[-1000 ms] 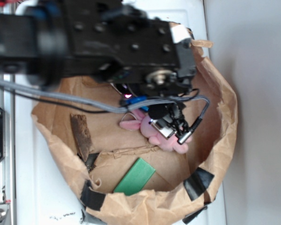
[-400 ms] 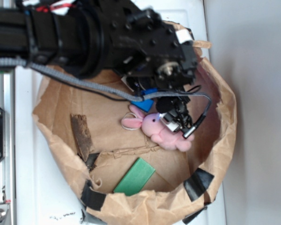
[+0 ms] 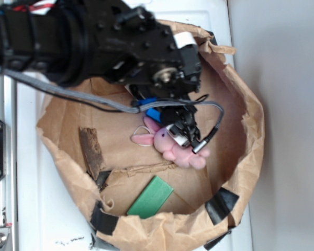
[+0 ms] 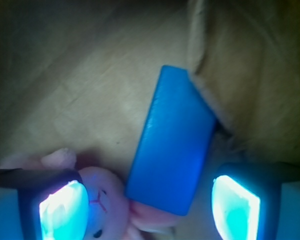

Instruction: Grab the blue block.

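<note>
A brown paper bag with its sides rolled down is seen on a white counter. Inside the bag, the blue block is found lying flat on the paper floor. In the wrist view it is seen whole, set at a slant, with its top end close to a fold of the bag wall and its bottom end lying over the pink bunny. In the exterior view only a small blue bit of the block can be seen, because most of it is hidden under the black arm.

The end effector is held just above the block with its two fingers spread apart. One finger is seen over the bunny's face and the other past the block's far side. The lower end of the block is seen between them, and nothing is gripped. The fingers are cut off by the picture's bottom edge and look washed out by bright light. In the exterior view the end effector is hard to make out among wires and dark parts.

The bunny is partly covered there too. A green block is seen lying well apart, near the bag's lower edge, and a brown strip is seen by the left wall.
</note>
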